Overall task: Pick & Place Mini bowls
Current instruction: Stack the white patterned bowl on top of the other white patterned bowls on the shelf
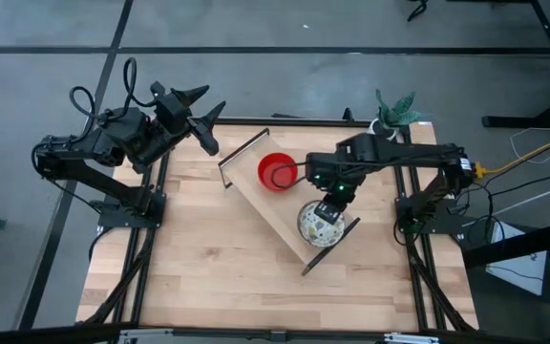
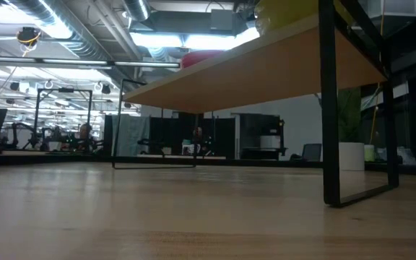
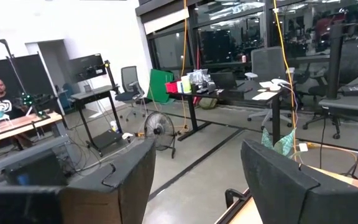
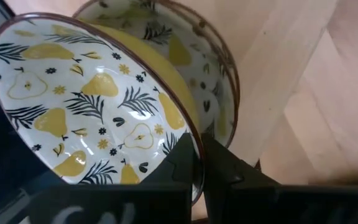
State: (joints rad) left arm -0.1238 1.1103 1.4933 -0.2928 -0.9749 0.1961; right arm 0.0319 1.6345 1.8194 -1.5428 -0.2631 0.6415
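A small raised wooden shelf [image 1: 273, 205] stands slantwise on the table. On it sit a glossy red mini bowl [image 1: 277, 172] and a patterned mini bowl [image 1: 319, 227], white inside with yellow pears and yellow outside. My right gripper [image 1: 330, 203] is above the patterned one, shut on a patterned bowl [image 4: 86, 99]. Right below it a second patterned bowl [image 4: 219, 81] rests on the shelf board. My left gripper [image 1: 199, 119] waits open above the table's far left corner, its fingers [image 3: 123, 174] framing only the room. The other bowls are out of view. My right gripper [image 4: 197, 146] pinches the upper patterned bowl by its rim [image 4: 188, 134], with one finger inside the bowl and one on the yellow outside. The fingers come from above, pointing down. The bowl is tilted in the hold, over the second patterned bowl.
The shelf's board [image 2: 266, 65] stands on thin black legs [image 2: 329, 130], with open table under it. A white pot with a green plant [image 1: 394, 113] stands at the table's far right edge. Bare wood lies near and to the left. A person [image 3: 2, 102] sits in the room beyond.
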